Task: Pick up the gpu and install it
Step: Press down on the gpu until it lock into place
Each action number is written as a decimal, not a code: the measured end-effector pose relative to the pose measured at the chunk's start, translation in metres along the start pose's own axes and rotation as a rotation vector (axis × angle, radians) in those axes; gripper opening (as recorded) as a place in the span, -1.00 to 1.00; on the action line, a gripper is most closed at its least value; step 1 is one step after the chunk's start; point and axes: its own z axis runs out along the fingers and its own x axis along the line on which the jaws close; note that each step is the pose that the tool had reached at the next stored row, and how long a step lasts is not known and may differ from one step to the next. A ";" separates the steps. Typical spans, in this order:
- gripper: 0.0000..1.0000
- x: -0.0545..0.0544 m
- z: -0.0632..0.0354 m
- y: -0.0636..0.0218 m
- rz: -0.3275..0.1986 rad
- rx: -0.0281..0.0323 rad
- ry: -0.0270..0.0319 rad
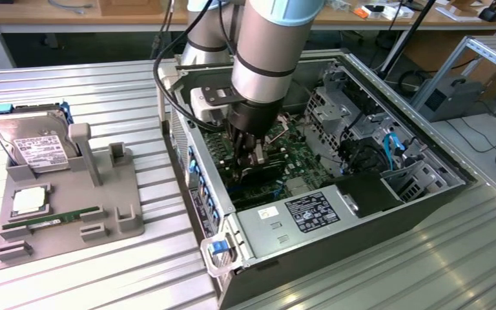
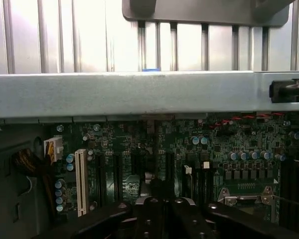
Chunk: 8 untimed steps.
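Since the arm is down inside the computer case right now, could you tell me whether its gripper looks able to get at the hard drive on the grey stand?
Probably yes. The gripper sits deep in the case, but the hard drive stands upright in the stand with nothing above it.

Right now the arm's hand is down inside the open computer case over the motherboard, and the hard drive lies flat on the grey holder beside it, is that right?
Not quite: the exterior view shows the hard drive standing upright in the grey holder, not flat. The hand is indeed down inside the open computer case over the motherboard.
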 end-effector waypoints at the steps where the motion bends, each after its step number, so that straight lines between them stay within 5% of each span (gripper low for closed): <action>1: -0.79 0.000 0.0003 0.0000 0.000 -0.0004 0.0006; 4: -0.79 0.000 -0.0013 -0.0019 0.000 0.0003 -0.0008; 8: -0.79 0.000 -0.0024 -0.0211 0.000 -0.0002 -0.0001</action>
